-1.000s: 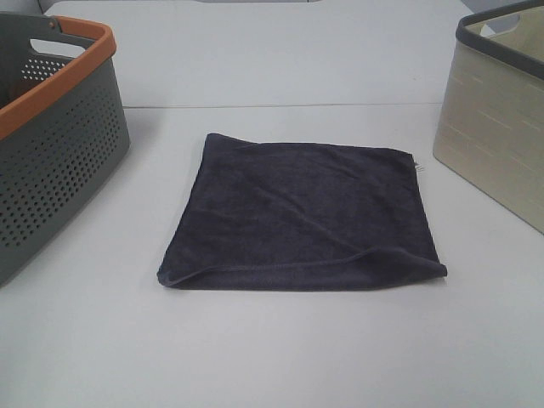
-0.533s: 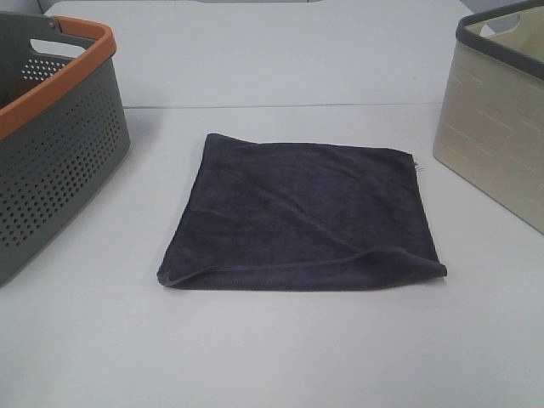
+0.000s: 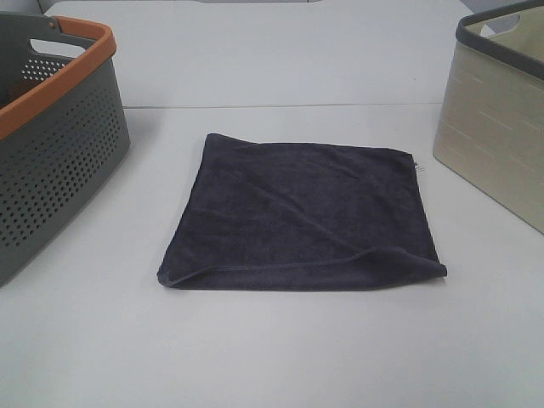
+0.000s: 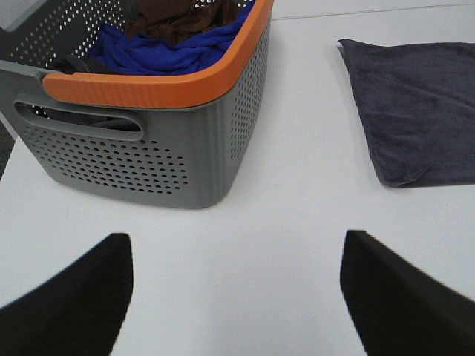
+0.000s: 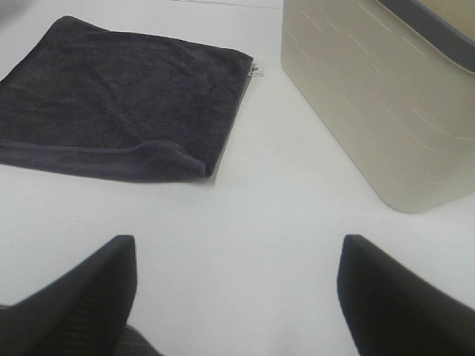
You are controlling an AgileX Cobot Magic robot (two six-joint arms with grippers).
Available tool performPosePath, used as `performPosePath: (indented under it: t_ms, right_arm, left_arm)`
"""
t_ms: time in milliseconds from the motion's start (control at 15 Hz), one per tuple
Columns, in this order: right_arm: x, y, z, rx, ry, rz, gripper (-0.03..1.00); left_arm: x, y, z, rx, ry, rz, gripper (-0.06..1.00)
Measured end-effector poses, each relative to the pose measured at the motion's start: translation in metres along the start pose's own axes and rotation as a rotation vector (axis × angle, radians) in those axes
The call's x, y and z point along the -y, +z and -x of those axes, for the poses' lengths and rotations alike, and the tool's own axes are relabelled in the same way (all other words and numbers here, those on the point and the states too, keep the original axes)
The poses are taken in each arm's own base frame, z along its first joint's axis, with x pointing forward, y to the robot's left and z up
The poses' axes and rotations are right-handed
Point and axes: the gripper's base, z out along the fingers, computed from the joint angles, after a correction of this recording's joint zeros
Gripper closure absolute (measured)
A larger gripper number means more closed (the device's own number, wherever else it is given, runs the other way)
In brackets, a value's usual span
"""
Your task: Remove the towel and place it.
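The dark navy towel [image 3: 302,212] lies flat on the white table [image 3: 272,357] between two baskets, with a small white tag [image 3: 416,167] at its far right corner. It also shows in the left wrist view [image 4: 419,104] and in the right wrist view [image 5: 122,104]. My left gripper [image 4: 237,297] is open and empty over bare table, beside the grey basket and short of the towel. My right gripper [image 5: 237,297] is open and empty over bare table, short of the towel's near right corner. Neither gripper shows in the exterior view.
A grey perforated basket with an orange rim [image 3: 51,136] stands at the left; in the left wrist view [image 4: 156,89] it holds blue and brown cloths. A beige basket with a dark rim [image 3: 497,119] stands at the right, also in the right wrist view [image 5: 378,96].
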Motion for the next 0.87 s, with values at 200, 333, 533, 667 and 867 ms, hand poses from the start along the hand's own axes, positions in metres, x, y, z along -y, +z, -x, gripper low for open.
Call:
performPosePath:
  t_ms: [200, 333, 533, 667, 867]
  right_arm:
    - [0.0, 0.0, 0.0, 0.0, 0.0, 0.0, 0.3]
    - [0.0, 0.0, 0.0, 0.0, 0.0, 0.0, 0.3]
    - [0.0, 0.0, 0.0, 0.0, -0.001, 0.0, 0.3]
    - [0.0, 0.0, 0.0, 0.0, -0.001, 0.0, 0.3]
    - [0.0, 0.0, 0.0, 0.0, -0.001, 0.0, 0.3]
  left_arm:
    - [0.0011, 0.0, 0.0, 0.0, -0.036, 0.056, 0.21]
    - [0.0012, 0.0, 0.0, 0.0, -0.046, 0.075, 0.21]
    - [0.0012, 0.0, 0.0, 0.0, -0.046, 0.075, 0.21]
    - [0.0012, 0.0, 0.0, 0.0, -0.046, 0.075, 0.21]
    - [0.0012, 0.0, 0.0, 0.0, -0.046, 0.075, 0.21]
